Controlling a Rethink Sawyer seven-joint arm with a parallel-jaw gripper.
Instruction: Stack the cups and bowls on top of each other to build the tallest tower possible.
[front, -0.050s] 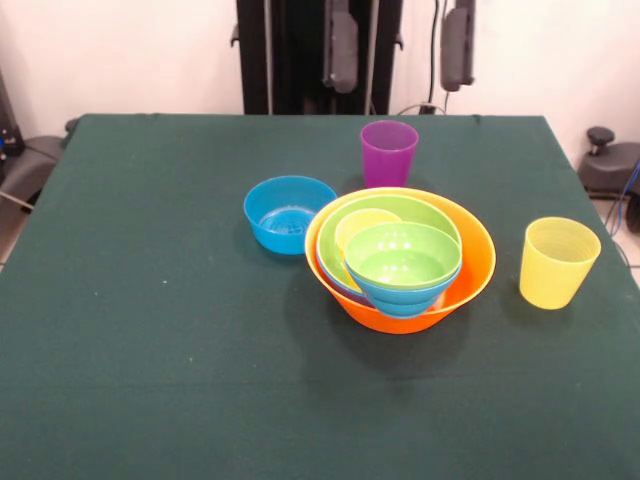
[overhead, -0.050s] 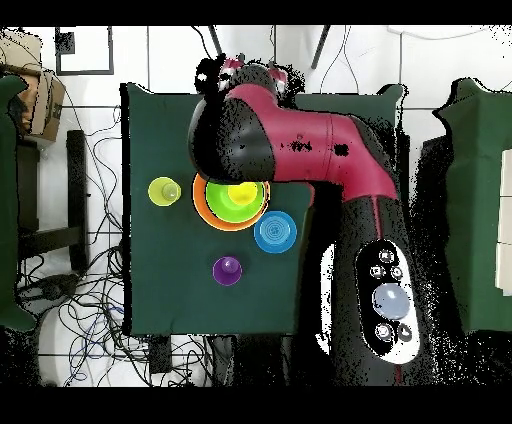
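A big orange bowl (front, -0.050s: 400, 262), round and glossy, sits a little right of the middle of the tabletop (front, -0.050s: 150, 350), which is covered in dark green cloth with a fine matte weave. Nested inside it are several smaller plastic bowls: a medium green bowl (front, -0.050s: 400, 208) lies against its far wall, with the rim of an opaque yellow cup (front, -0.050s: 362, 224) showing inside that, and toward the front a small green bowl (front, -0.050s: 402, 255) sits in a small blue bowl (front, -0.050s: 400, 292) whose outer wall is stepped in rings. This pair leans forward over the orange rim, so the stack (overhead, -0.050s: 231, 199) is low and lopsided. Just beside the orange bowl on the picture's left, nearly touching it, stands another small blue bowl (front, -0.050s: 288, 213), upright, its inside bottom ribbed. Behind the orange bowl stands a purple cup (front, -0.050s: 388, 152), tapered, smooth and slightly see-through, mouth up. Well apart to the right stands a pale yellow cup (front, -0.050s: 558, 262), translucent with fine horizontal ribs, also mouth up. In the overhead view the red and black arm (overhead, -0.050s: 300, 155) reaches across the tabletop and covers part of the stack. The jaws themselves can be made out at the top of the front view: they are wide open, hold nothing, and are much higher than the stack.
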